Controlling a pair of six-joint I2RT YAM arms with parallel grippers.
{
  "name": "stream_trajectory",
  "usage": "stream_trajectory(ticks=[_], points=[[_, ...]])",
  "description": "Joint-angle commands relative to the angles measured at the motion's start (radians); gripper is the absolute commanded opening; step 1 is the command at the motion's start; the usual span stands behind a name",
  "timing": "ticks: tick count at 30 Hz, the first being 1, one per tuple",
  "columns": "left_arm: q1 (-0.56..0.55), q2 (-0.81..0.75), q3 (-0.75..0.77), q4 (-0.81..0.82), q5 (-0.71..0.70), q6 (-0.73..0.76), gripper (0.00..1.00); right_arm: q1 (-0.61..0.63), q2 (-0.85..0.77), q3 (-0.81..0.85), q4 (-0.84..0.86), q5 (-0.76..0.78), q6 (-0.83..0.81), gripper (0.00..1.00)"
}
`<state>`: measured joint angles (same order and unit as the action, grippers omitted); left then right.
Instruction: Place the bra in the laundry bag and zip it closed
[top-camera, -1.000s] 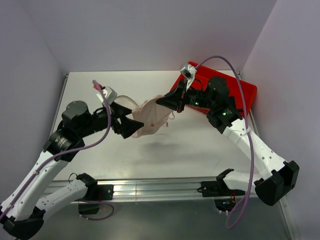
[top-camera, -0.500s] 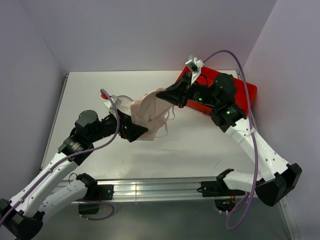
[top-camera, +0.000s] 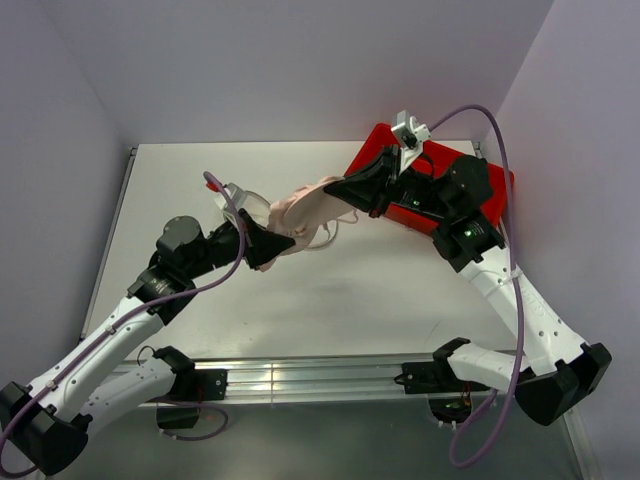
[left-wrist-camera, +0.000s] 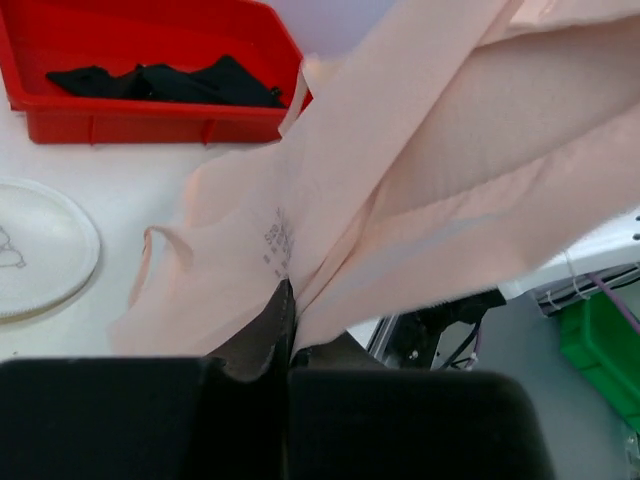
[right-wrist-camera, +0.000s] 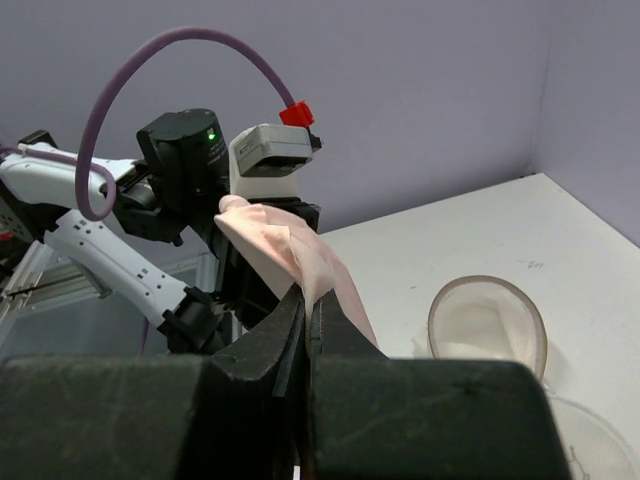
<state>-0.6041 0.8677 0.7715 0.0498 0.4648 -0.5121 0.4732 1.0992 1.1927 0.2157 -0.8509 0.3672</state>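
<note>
The pale pink bra (top-camera: 312, 208) hangs stretched above the table between both grippers. My left gripper (top-camera: 284, 241) is shut on its lower left end, and the left wrist view shows the fabric (left-wrist-camera: 400, 180) fanning out from the pinched jaws (left-wrist-camera: 285, 295). My right gripper (top-camera: 337, 189) is shut on the bra's upper right end; in the right wrist view the cloth (right-wrist-camera: 290, 245) rises from the closed tips (right-wrist-camera: 308, 295). The whitish mesh laundry bag (right-wrist-camera: 487, 325) lies open on the table, partly hidden behind my left wrist (top-camera: 250, 206).
A red plastic tray (top-camera: 490, 180) sits at the back right under my right arm; dark clothes (left-wrist-camera: 170, 82) lie in it. A flat round white mesh piece (left-wrist-camera: 35, 245) lies on the table near the tray. Walls enclose the table on three sides.
My left gripper has closed on the bra's lower end and moved slightly down. The right gripper has pulled up and to the right, drawing the bra out.
</note>
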Motion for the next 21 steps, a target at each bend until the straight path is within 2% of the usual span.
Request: stream_trajectory(ticks=[1,8,12,18,19,21], points=[[-0.002,-0.01,-0.006,0.071,-0.02,-0.025,0.0,-0.027,-0.035,-0.01,0.083,-0.042,0.004,0.0],[-0.003,0.027,0.017,0.11,-0.054,-0.134,0.0,-0.028,-0.064,-0.045,0.027,-0.1,-0.1,0.0],[0.003,0.068,0.074,0.088,-0.083,-0.181,0.0,-0.027,-0.113,-0.136,0.091,-0.164,-0.094,0.1],[0.069,0.131,0.181,0.029,-0.071,-0.233,0.0,0.005,-0.188,-0.275,0.113,-0.254,-0.131,0.36],[0.084,0.137,0.189,0.027,-0.061,-0.25,0.0,0.01,-0.194,-0.288,0.081,-0.261,-0.149,0.45],[0.131,0.151,0.201,0.035,-0.016,-0.269,0.0,0.018,-0.205,-0.312,0.048,-0.267,-0.187,0.54]])
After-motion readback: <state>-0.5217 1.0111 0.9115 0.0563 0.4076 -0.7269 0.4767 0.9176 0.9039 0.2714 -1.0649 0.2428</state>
